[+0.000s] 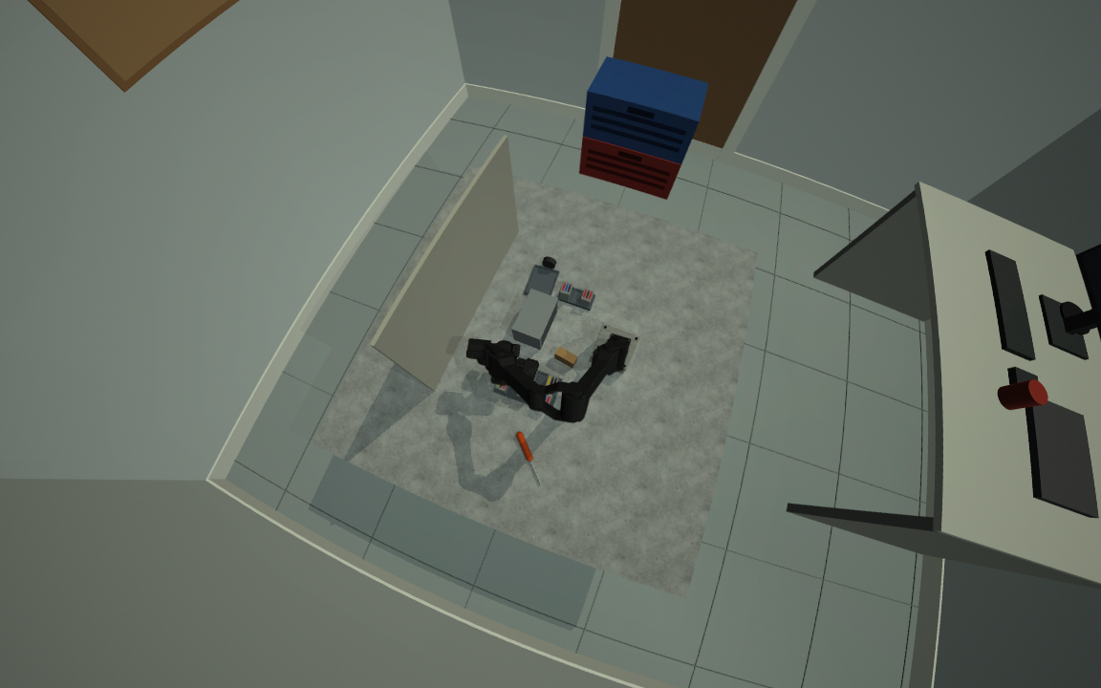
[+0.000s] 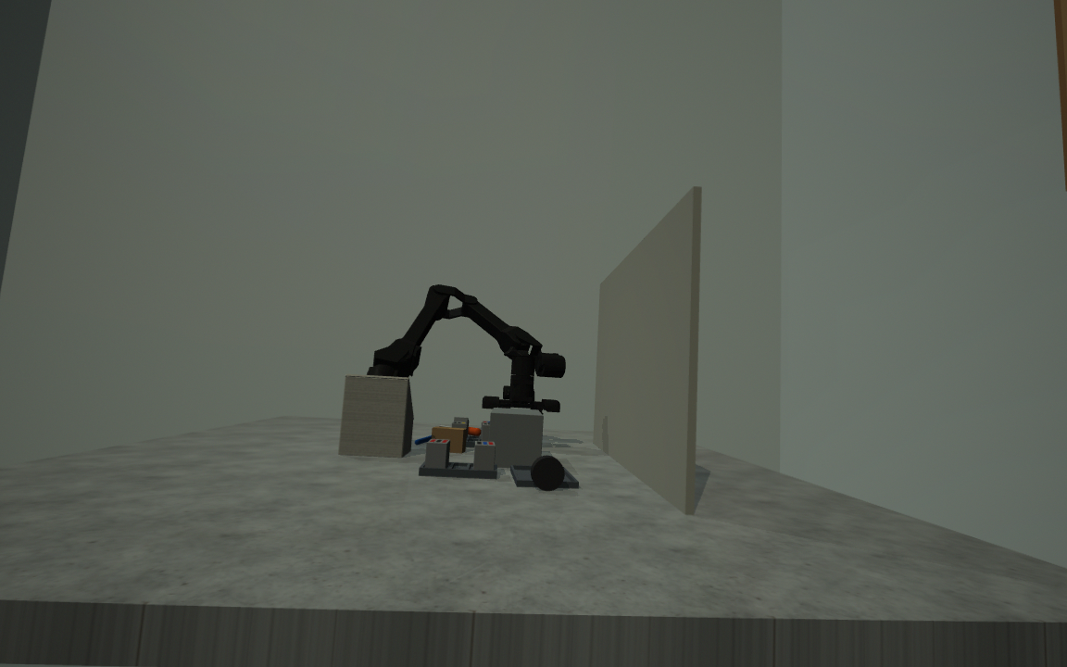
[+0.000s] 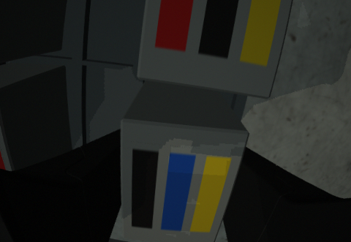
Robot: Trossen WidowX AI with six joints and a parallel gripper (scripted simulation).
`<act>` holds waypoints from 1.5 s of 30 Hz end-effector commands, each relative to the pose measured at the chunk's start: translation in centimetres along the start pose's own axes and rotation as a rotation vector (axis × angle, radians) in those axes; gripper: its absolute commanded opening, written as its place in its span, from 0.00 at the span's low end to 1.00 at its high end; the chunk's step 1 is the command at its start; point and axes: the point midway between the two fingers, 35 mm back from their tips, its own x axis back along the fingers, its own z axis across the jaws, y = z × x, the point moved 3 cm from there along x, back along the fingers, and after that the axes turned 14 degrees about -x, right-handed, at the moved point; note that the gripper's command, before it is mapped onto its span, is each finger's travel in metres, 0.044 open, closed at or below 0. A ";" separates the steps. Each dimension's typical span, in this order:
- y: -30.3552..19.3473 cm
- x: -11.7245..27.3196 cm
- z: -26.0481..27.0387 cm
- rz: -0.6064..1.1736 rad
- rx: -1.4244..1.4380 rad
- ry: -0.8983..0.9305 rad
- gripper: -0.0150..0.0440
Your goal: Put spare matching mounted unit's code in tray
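Observation:
My gripper [image 3: 175,139] is shut on a grey spare [image 3: 183,136] with black, blue and yellow stripes, one finger on each side of it. A grey spare [image 3: 205,68] with red, black and yellow stripes stands right beside it. More spares show at the left edge of the wrist view, on the dark rack [image 3: 113,26]. In the exterior view the fingertips are hidden behind a large grey box [image 1: 534,314] [image 2: 516,439]. A flat dark tray [image 1: 541,280] [image 2: 524,477] lies in front of that box. I cannot tell which thing is the mounted unit, and no code is readable.
A second rack with two striped blocks [image 1: 575,296] [image 2: 458,471] stands beside the tray. A black disc [image 1: 549,262] [image 2: 547,472] is at the tray's end. A brown block [image 1: 566,355] [image 2: 448,439], an orange screwdriver [image 1: 524,445] and a tall beige panel [image 1: 452,265] [image 2: 649,357] stand or lie around.

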 end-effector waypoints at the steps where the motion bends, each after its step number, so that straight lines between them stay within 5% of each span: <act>1: 0.0 1.4 -0.2 0.002 0.001 -0.003 0.25; 11: -0.1 7.4 -0.1 0.006 -0.004 -0.003 0.25; 26: -0.3 7.8 0.0 0.011 -0.014 0.004 0.25; 45: 0.4 15.1 -0.6 0.008 -0.006 -0.003 0.25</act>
